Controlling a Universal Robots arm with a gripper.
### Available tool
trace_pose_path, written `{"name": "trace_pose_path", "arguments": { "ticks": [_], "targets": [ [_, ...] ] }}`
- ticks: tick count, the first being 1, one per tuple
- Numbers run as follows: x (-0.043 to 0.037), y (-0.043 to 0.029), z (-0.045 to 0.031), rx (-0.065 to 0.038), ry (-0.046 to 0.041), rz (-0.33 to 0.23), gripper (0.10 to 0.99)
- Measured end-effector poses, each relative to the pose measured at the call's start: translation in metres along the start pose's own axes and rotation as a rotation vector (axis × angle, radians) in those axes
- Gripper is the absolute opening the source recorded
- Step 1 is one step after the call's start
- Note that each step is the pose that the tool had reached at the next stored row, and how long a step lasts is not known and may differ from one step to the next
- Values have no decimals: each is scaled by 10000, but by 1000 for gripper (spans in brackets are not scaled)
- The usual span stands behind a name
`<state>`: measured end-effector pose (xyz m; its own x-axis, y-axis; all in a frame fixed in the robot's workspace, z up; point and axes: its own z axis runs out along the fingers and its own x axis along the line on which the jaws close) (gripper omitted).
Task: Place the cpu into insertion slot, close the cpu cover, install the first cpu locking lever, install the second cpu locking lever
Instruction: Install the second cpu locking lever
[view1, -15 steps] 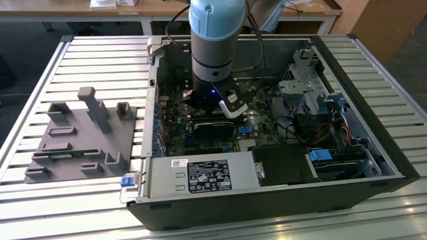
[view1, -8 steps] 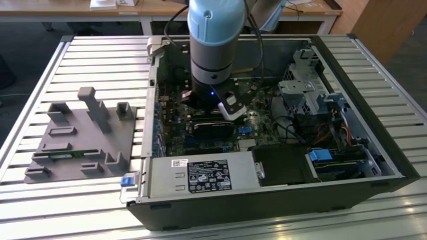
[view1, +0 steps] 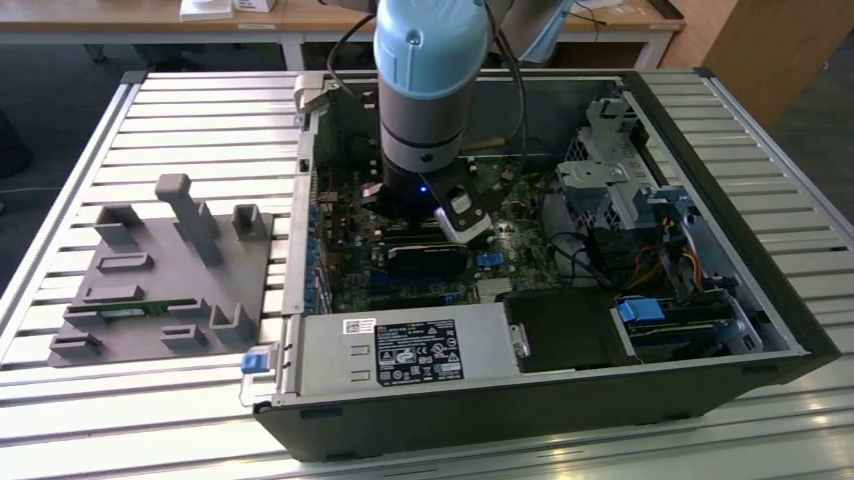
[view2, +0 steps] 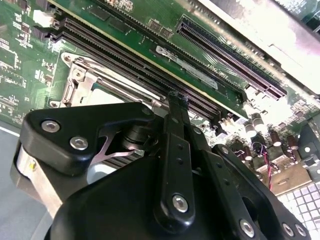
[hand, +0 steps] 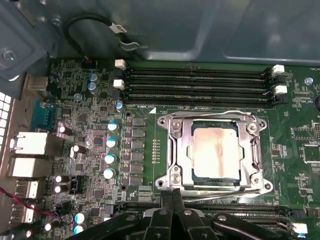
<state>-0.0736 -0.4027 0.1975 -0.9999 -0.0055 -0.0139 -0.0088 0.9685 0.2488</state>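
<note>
Gripper (hand: 172, 192): black linkage fingers (view2: 177, 150) nearest the lens in both wrist views; the two tips are pressed together, clenched, with nothing between them.
Tip position: just beside the socket's near rim, at the thin wire lever (hand: 220, 188) that runs along that edge; whether they touch it I cannot tell.
Cpu (hand: 216, 151): seated flat in the insertion slot (hand: 171, 150), its pale metal top showing through the frame's window, just beyond the tips.
Cpu cover (hand: 250, 150): silver frame lying down flat over the chip's edges.
Second wire lever (hand: 212, 114): along the socket's far edge, lying low against the frame.
Memory slots (hand: 200, 85): long black rows past the socket, well beyond the tips; another row (hand: 235, 206) runs close beside the tips.
Arm (view1: 427, 90): in the exterior view it reaches straight down into the open computer case (view1: 721, 200).
Grey fixture block (view1: 167, 270): on the slatted table (view1: 80, 150), outside the case on the exterior view's left.
</note>
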Motion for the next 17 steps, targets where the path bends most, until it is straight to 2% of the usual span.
{"name": "trace_pose_path", "arguments": {
  "ticks": [11, 17],
  "targets": [
    [1, -8, 36, -314, -4, 2, 106],
    [49, -15, 64, -410, -2, -6, 106]
  ]
}}
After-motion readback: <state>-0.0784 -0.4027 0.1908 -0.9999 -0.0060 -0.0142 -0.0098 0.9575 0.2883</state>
